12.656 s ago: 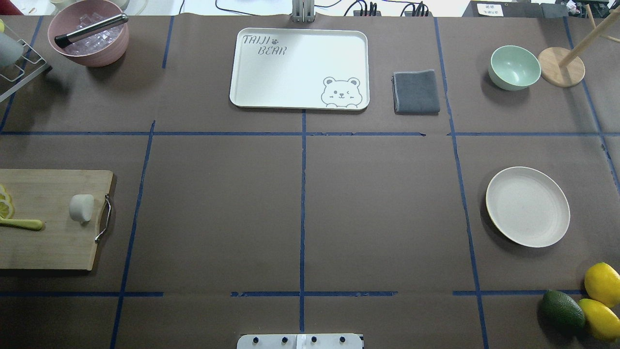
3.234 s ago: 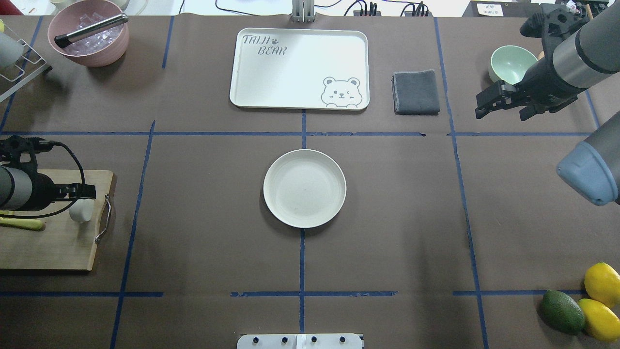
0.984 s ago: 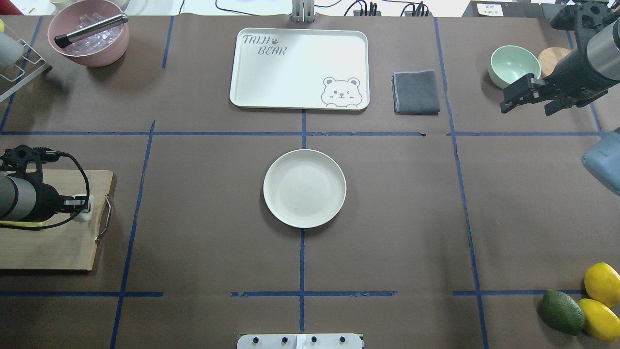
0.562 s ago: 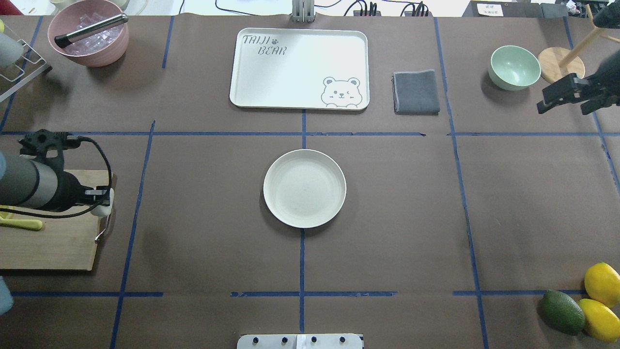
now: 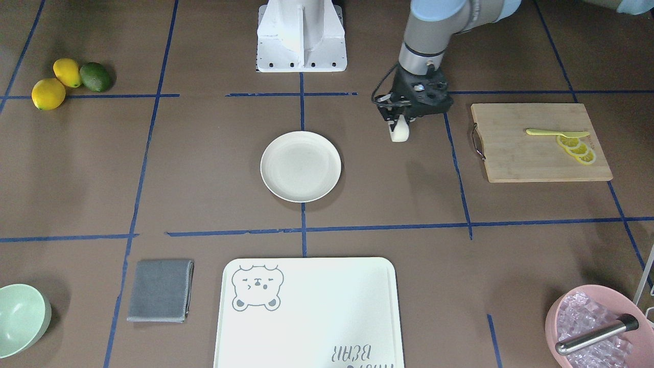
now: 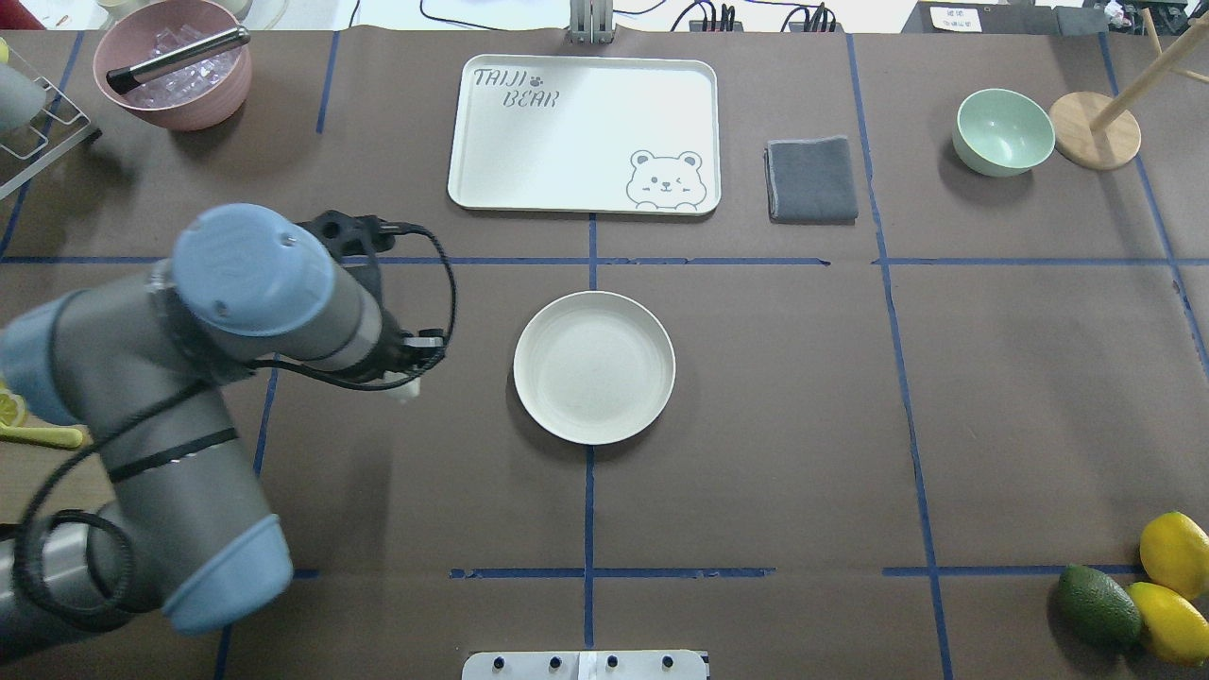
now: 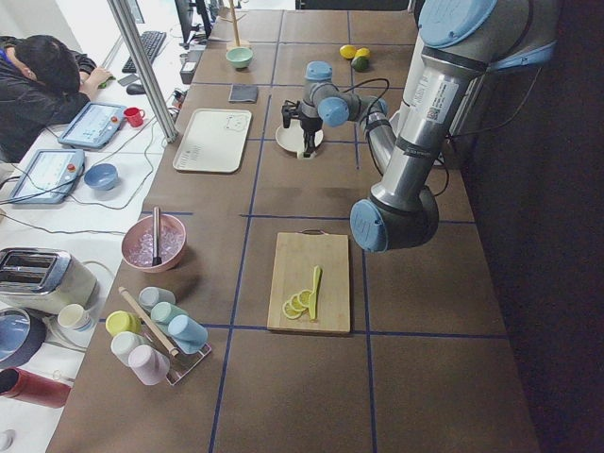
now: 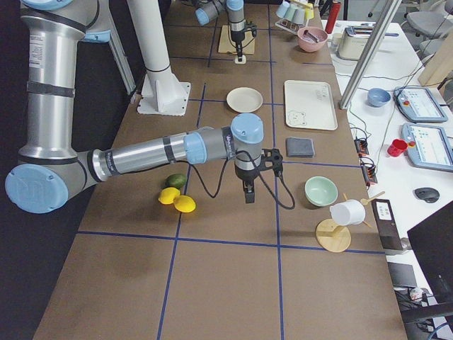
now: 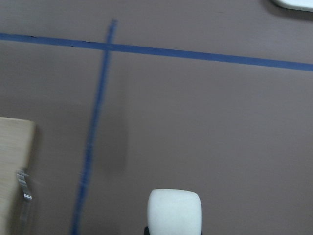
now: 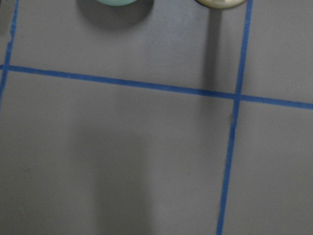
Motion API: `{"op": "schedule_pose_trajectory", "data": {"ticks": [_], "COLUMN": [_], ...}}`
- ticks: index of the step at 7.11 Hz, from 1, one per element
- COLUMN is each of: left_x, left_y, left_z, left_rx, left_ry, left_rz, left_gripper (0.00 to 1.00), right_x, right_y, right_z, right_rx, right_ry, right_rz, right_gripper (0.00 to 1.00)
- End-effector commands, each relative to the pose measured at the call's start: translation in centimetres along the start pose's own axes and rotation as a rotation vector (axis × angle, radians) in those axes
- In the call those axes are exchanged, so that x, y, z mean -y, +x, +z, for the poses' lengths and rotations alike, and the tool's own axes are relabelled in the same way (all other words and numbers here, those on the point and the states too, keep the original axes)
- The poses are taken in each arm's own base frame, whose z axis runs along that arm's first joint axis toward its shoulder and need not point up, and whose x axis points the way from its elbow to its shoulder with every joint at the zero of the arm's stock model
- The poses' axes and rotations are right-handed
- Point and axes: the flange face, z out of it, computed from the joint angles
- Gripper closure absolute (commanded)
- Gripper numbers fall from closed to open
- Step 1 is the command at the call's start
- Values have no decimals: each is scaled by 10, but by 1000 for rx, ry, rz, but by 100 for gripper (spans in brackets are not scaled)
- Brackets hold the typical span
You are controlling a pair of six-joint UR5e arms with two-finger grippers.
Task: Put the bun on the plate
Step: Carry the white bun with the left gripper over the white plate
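Observation:
The white bun (image 5: 399, 132) hangs above the brown table, with my left gripper (image 5: 398, 122) shut on its upper end. In the overhead view the bun (image 6: 406, 388) peeks out under the left gripper (image 6: 414, 376), a short way left of the plate (image 6: 594, 366). The left wrist view shows the bun (image 9: 175, 210) at the bottom edge over bare table. The round cream plate (image 5: 300, 166) sits empty at the table's middle. My right gripper (image 8: 248, 195) shows only in the exterior right view, near the lemons; I cannot tell whether it is open or shut.
A wooden cutting board (image 5: 516, 153) with lemon slices and a yellow knife lies on the robot's left. The bear-print tray (image 5: 309, 312), a grey cloth (image 5: 160, 290), a green bowl (image 5: 20, 319) and a pink ice bowl (image 5: 592, 327) line the far side.
My left arm has carried the bun off the cutting board and rightward toward the plate. The right arm has pulled back out of the overhead view.

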Motion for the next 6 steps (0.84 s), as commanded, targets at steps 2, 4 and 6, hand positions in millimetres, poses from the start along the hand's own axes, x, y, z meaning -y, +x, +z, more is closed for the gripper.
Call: {"op": "schedule_pose_trajectory", "data": {"ticks": [2, 4, 6], "left_x": [-27, -31, -24], "left_y": [151, 167, 171], "left_z": [33, 54, 83], "left_rx": [-16, -34, -41], "left_ry": [37, 42, 69], "left_rz": [-19, -9, -6], "left_gripper": [67, 67, 67], "right_x": [-37, -36, -34], "right_y": [61, 60, 59], "right_z": [18, 17, 16], "right_rx": [-12, -12, -13], "right_ry": [-42, -40, -37], "right_rz": [37, 36, 36], "right_gripper": [0, 0, 0]}}
